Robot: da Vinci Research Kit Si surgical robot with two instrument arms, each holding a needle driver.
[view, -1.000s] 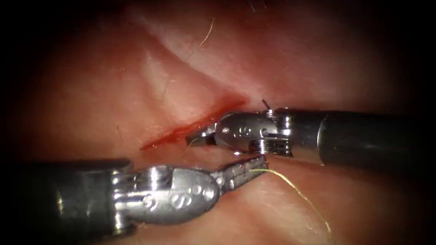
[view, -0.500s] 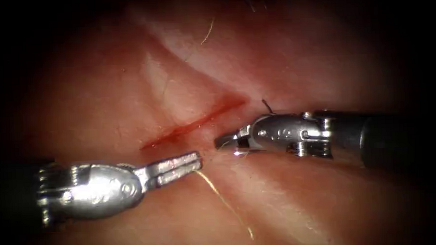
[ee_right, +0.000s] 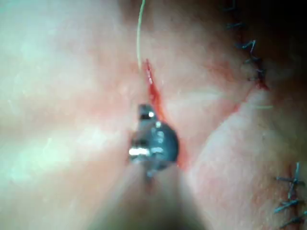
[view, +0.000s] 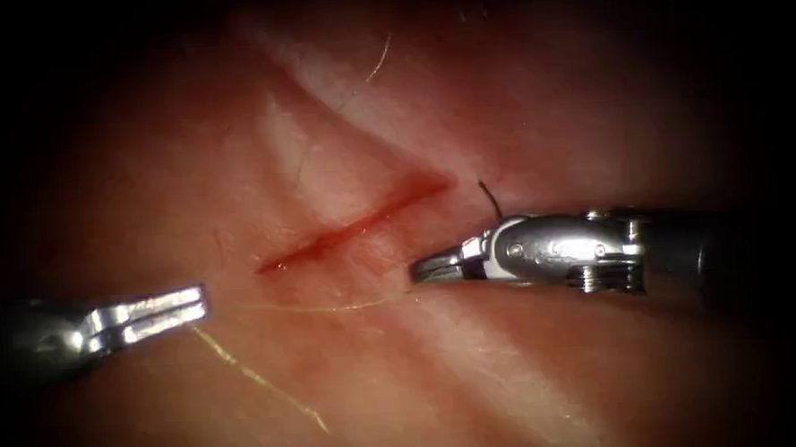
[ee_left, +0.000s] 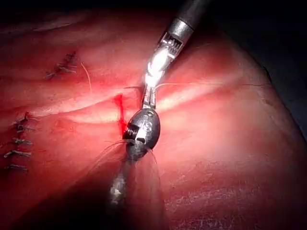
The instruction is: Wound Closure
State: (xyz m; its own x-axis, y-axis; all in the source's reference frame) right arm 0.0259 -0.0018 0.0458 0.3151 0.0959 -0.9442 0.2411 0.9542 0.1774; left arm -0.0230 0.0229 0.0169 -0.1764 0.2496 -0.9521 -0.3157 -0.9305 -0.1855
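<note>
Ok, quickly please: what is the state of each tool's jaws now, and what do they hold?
Left tool: jaws shut on the thread, left of the cut.
Right tool: jaws shut, holding nothing that can be seen.

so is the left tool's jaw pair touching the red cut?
No, left tool sits apart from the red cut, holding pale thread.

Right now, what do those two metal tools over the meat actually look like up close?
Both are small shiny silver tools on dark, thin shafts. The right tool has a rounded metal wrist with small round rivets and a ribbed collar, tapering to slim jaws. The left tool ends in two flat, straight, bright jaws with a thin line between them.
</note>
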